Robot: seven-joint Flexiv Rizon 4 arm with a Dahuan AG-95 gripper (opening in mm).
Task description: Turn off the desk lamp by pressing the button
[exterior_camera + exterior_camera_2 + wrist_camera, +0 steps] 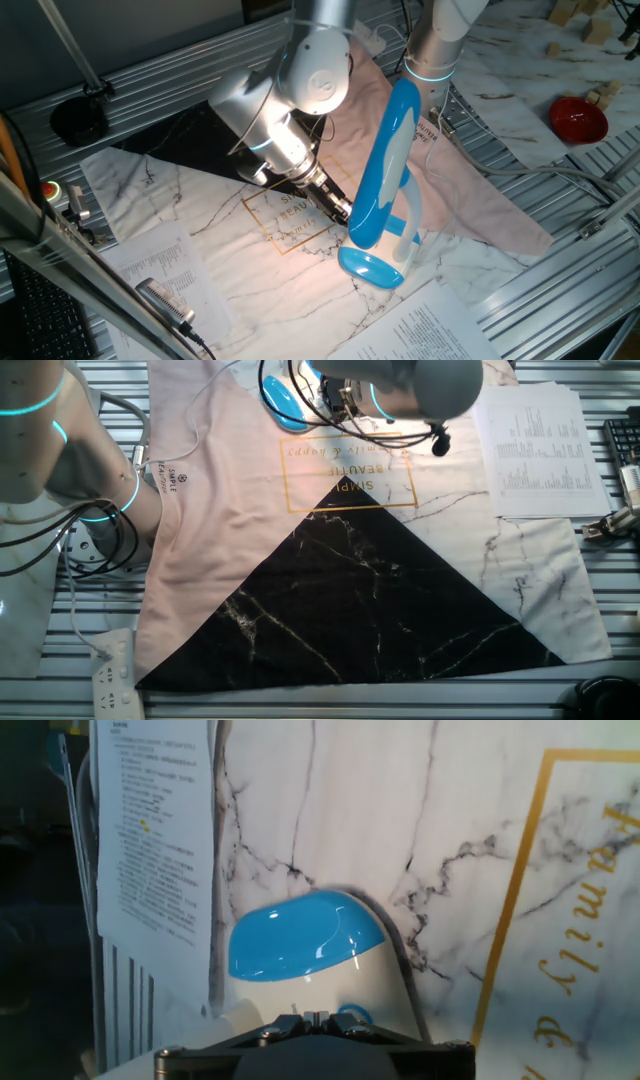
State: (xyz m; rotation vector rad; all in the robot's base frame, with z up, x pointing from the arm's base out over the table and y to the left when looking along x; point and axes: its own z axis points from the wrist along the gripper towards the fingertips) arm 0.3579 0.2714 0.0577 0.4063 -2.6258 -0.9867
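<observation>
The desk lamp [390, 150] stands on the marble-print cloth with its long blue head tilted down and a white arm above a small oval blue base [368, 268]. A warm glow lies on the cloth under the head. My gripper [343, 210] is just left of the head's lower end, low over the cloth. In the hand view the fingertips touch each other, so the gripper [317, 1017] is shut and empty. The blue base [300, 935] lies just ahead of it, and a small blue round part [350, 1014] sits beside the tips. In the other fixed view only the base [283, 405] shows.
Printed sheets [450, 330] lie at the cloth's front edge and on the left [165, 265]. A red bowl [577, 118] and wooden blocks [600, 30] sit at the far right. A second arm's base [430, 60] stands behind the lamp. A power strip [113, 670] and cables lie beside the cloth.
</observation>
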